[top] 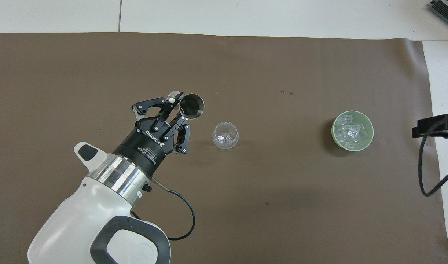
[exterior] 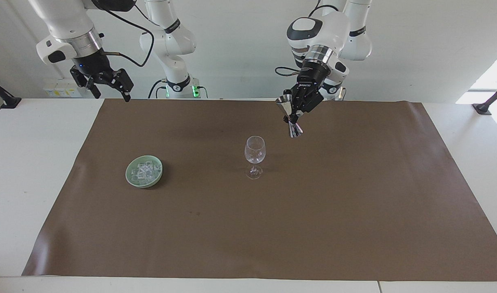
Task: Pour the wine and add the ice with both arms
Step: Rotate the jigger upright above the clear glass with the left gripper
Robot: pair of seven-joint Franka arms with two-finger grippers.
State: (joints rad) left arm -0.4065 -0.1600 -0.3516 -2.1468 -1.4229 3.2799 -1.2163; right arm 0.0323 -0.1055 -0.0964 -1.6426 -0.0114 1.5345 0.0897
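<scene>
The left gripper (exterior: 294, 118) is hanging in the air over the brown mat (exterior: 354, 203), its fingers (top: 176, 116) clamped on the waist of a steel jigger (exterior: 290, 116). The jigger is tilting slightly, with its open cup toward the wine glass (exterior: 255, 152). In the overhead view the jigger's mouth (top: 191, 105) is showing just beside the glass (top: 226, 136), not over it.

The wine glass is standing upright on the mat, below the left fingers and toward the right arm's end of the counter (exterior: 20, 162) from them; jigger and glass are apart.

The ice (exterior: 144, 171) is lying as a heap of small clear cubes in a pale green bowl (exterior: 131, 179) on the mat, well apart from the left fingers and much closer to the right arm's end. In the overhead view the cubes (top: 350, 132) are filling the bowl (top: 334, 136).

The right gripper (exterior: 109, 86) is waiting up in the air over the edge of the counter, well apart from the bowl, with its 2 fingers spread apart and holding nothing. Only its tip (top: 434, 126) is showing in the overhead view.
</scene>
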